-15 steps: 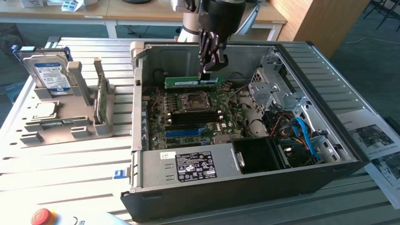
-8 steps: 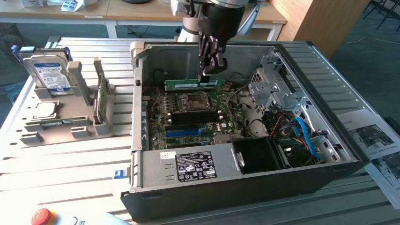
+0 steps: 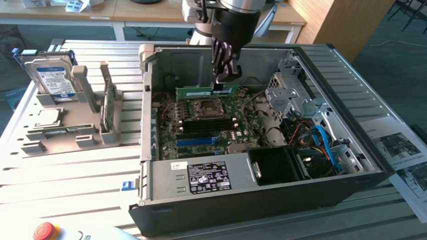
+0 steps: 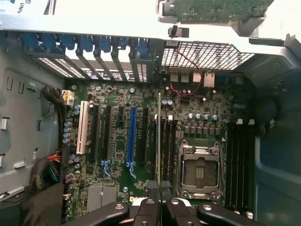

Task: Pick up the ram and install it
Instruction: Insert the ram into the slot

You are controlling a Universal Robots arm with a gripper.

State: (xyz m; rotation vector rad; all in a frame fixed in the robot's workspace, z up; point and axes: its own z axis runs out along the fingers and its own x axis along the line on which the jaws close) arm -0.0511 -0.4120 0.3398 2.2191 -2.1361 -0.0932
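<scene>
Exterior view first. My gripper (image 3: 225, 79) is down inside the open computer case (image 3: 347, 125), which sits on the slatted bench (image 3: 73, 170). The jaws are pinched narrow on the ram (image 3: 200, 92), grabbing its top edge nearer one end. The green stick hangs level across the case, well out from the case's far wall. It's right over the motherboard (image 3: 230, 127), on the near side of the processor socket (image 3: 207, 107). Honestly can't tell if its bottom edge touches the board.

The power supply (image 3: 207, 177) runs along the case's near edge, and there are blue cables (image 3: 325, 142) toward the exterior view's right. On the bench toward the exterior view's left is a grey holder (image 3: 87, 135). A hard drive (image 3: 50, 75) stands at its far end and a small square chip (image 3: 47, 118) lies flat in it. There's a red stop button (image 3: 45, 231) at the bench's near edge, and printed sheets (image 3: 400, 150) at the edge on the exterior view's right.

Wrist view: I'm looking down past my gripper (image 4: 160, 188) and its black fingers (image 4: 146, 207). The ram (image 4: 159, 136) shows edge-on as a thin line running away from the fingertips. It sits right alongside a pair of black slots (image 4: 168, 146), with the socket (image 4: 200, 169) on their other side. More black slots (image 4: 237, 165) sit beyond the socket. A blue slot (image 4: 131, 136) and a white slot (image 4: 83, 127) lie off the ram's other side.
</scene>
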